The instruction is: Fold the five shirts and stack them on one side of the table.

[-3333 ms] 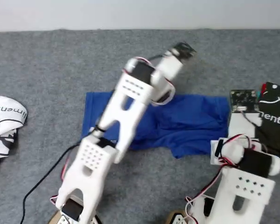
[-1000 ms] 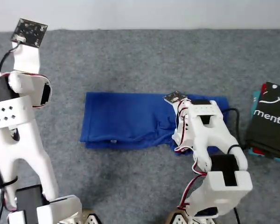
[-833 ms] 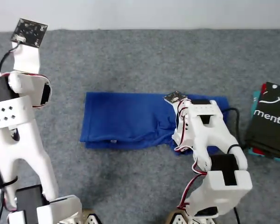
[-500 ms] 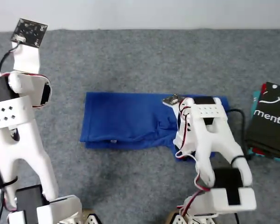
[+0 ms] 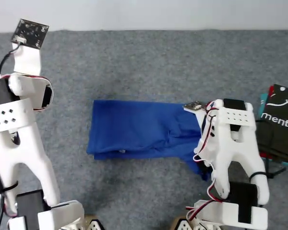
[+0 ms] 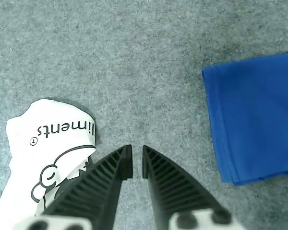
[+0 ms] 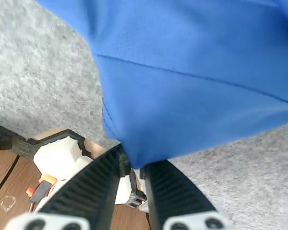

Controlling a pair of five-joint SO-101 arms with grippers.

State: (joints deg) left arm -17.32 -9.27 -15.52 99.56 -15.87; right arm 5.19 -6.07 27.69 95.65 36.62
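Observation:
A blue shirt, folded into a long band, lies across the middle of the grey table. Its corner hangs pinched in my right gripper, which is shut on the blue shirt and holds that end a little off the table near the right arm's base. A crumpled white shirt with black print lies at the table's left side. My left gripper hovers above bare table between the white shirt and the blue shirt's left edge, shut on nothing.
A stack of folded shirts, a black one on top, sits at the right edge of the table. The left arm stands tall at the left. Grey table stretches open behind the blue shirt.
The left arm swung off the blue shirt to the far left. The right arm came onto the shirt's right end, gripped it and dragged the whole shirt rightwards and nearer its base.

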